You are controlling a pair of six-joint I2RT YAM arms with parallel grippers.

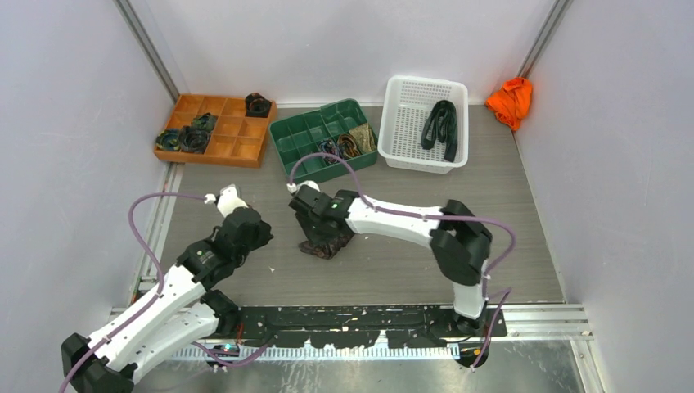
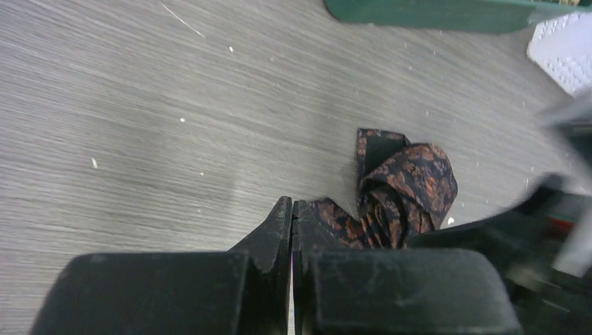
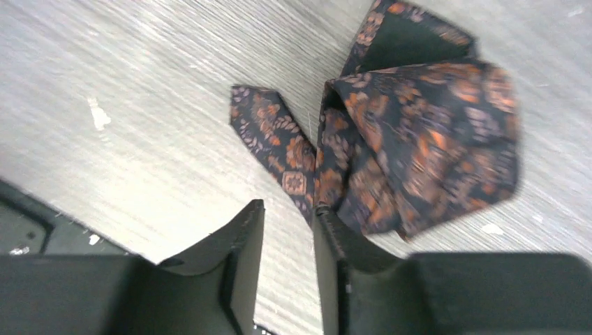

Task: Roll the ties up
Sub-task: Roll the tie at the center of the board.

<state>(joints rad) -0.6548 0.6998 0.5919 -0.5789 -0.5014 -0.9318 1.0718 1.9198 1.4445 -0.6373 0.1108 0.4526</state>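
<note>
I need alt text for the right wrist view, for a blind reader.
A loosely rolled dark tie with an orange floral pattern lies on a grey table, its narrow pointed end sticking out. The right pincer hangs beside it, slightly open, holding nothing.

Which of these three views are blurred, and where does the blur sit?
Top external: sharp and evenly lit, with only soft shadows. Left wrist: the right arm at the right edge is smeared by motion; the tie reads fairly clearly. Right wrist: the tie is motion-blurred, its pattern streaked, while the fingers in the foreground are crisp.
</note>
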